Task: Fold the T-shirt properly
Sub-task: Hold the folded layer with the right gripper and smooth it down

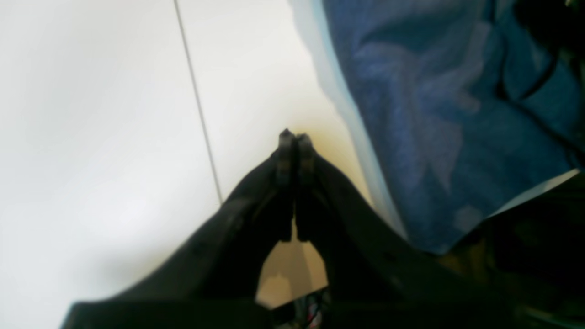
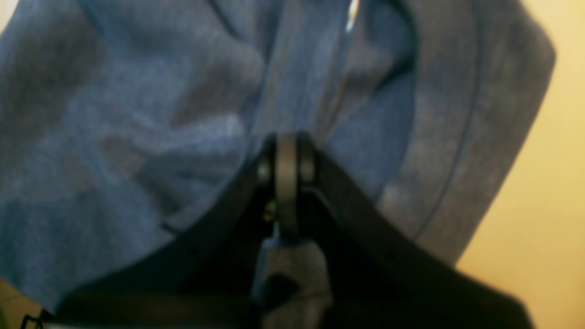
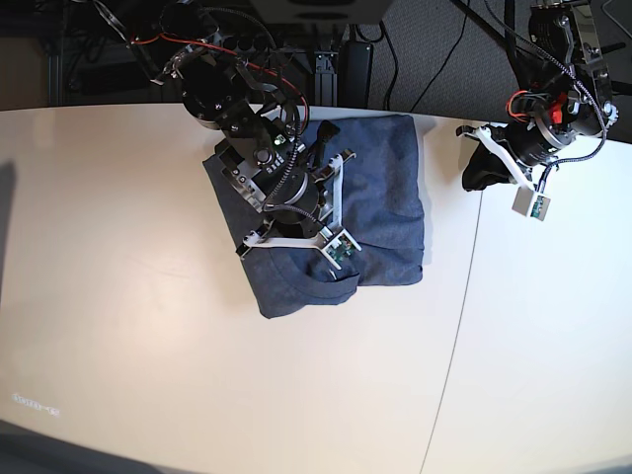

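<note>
The slate-blue T-shirt [image 3: 385, 197] lies partly folded on the white table [image 3: 148, 296], near its far edge. My right arm [image 3: 267, 158] reaches over the shirt's left half. In the right wrist view, my right gripper [image 2: 287, 151] is shut and empty, above the T-shirt [image 2: 137, 114]. My left gripper [image 3: 482, 170] hangs to the right of the shirt, apart from it. Its fingers are pressed together, empty, above bare table [image 1: 91, 137]. The T-shirt's edge [image 1: 411, 114] shows at the right of the left wrist view.
A thin seam [image 3: 464, 296] runs down the table just right of the shirt and shows as a seam line [image 1: 196, 100] in the left wrist view. Black stands and cables [image 3: 326, 49] crowd the far table edge.
</note>
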Tool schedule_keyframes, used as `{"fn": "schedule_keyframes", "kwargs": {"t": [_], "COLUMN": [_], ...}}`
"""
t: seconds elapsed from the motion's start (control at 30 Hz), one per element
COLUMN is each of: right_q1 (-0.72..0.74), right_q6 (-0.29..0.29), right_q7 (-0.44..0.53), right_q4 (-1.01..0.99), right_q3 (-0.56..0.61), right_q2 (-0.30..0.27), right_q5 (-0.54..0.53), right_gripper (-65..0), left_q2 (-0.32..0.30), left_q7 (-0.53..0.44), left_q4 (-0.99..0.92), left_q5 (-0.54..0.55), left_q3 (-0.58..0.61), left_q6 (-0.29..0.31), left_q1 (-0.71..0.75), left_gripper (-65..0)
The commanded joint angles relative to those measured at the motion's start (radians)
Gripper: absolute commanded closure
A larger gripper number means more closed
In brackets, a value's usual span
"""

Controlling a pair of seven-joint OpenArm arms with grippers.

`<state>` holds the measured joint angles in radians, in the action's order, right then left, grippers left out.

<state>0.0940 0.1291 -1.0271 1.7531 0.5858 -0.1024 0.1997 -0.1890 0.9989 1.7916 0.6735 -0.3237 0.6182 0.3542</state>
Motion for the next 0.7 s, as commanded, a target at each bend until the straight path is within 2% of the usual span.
{"fn": "schedule_keyframes", "kwargs": {"t": [0.0,0.17,0.33,0.4,0.47,0.5,0.67], "right_q1": [0.014,0.013,0.013,0.013,0.013,0.013,0.002], "right_q6": [-0.013,-0.013,-0.013,-0.013,-0.011,-0.011,-0.013], "right_q7": [0.029,0.038,0.024,0.024,0.021,0.016,0.005], "right_q4": [0.018,0.018,0.018,0.018,0.018,0.018,0.015], "right_q3": [-0.002,-0.002,-0.002,-0.002,-0.002,-0.002,-0.002], "right_q2": [0.006,0.006,0.006,0.006,0.006,0.006,0.006], "right_q5": [0.002,-0.006,-0.082,-0.106,-0.098,-0.09,-0.083], "right_gripper": [0.0,0.0,-0.8,-17.8,-28.5,-30.3,-30.6], "left_q2": [-0.012,-0.018,-0.031,-0.031,-0.031,-0.03,-0.031], "left_q7": [-0.014,-0.014,-0.015,-0.015,-0.015,-0.015,-0.015], "left_q4": [0.011,-0.056,-0.09,-0.09,-0.09,-0.09,-0.09], "left_q5": [-0.001,-0.009,-0.003,0.006,0.019,0.019,0.019], "left_q3": [-0.003,-0.003,-0.003,-0.003,-0.003,-0.003,-0.003], "left_q6": [0.04,0.04,0.04,0.04,0.041,0.041,0.041], "left_q1": [-0.005,-0.005,-0.005,-0.005,-0.005,-0.005,-0.005], "left_gripper": [0.0,0.0,0.0,0.0,0.0,0.0,0.0]}}
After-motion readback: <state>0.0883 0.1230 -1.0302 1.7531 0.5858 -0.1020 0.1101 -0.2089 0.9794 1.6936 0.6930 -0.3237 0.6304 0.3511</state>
